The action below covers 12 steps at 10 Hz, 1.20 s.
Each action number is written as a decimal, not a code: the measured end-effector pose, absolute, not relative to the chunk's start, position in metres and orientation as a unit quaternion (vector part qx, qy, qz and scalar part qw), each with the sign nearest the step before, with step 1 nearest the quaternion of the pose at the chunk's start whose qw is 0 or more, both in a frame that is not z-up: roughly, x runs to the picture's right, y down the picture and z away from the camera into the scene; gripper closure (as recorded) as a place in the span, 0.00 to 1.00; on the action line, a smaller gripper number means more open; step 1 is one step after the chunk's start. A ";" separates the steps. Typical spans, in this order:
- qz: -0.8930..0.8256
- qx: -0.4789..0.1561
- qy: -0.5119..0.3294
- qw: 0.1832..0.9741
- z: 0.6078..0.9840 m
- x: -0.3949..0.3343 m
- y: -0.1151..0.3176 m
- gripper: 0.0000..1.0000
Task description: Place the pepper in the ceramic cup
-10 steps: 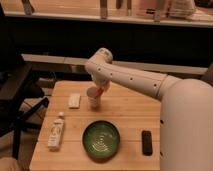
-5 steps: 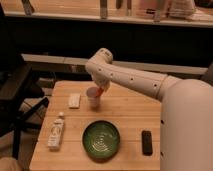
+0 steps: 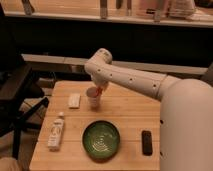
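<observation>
Your claw (image 3: 99, 86) sits centre frame, directly over the small white ceramic cup (image 3: 93, 98). The slender red-orange pepper (image 3: 99, 91) shows at the cup's rim right under the claw, long axis tilted, lower end toward the cup mouth. Can't tell whether the claw grips it or has let go. Only 1 arm, so no choice there. Wide green ridged bowl (image 3: 101, 139), lower centre of the wooden counter (image 3: 125, 112), looks empty. Cup interior isn't visible beyond the pepper.

My white arm (image 3: 131, 79) reaches toward ten o'clock, elbow bent; the gripper (image 3: 98, 90) points down at its end.
</observation>
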<state>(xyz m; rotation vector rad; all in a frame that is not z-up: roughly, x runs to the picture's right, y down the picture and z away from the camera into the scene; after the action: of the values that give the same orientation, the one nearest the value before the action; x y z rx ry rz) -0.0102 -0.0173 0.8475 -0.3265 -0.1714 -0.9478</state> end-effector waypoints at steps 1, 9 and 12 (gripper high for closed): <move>-0.454 -0.155 -0.083 0.873 0.848 -0.010 -0.018 0.79; -0.461 -0.143 -0.085 0.872 0.849 -0.010 -0.021 0.20; -0.465 -0.138 -0.086 0.870 0.849 -0.010 -0.022 0.34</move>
<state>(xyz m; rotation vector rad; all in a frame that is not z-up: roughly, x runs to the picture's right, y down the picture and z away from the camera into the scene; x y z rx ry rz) -0.0105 -0.0225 0.8494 -0.2895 -0.1793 -0.9720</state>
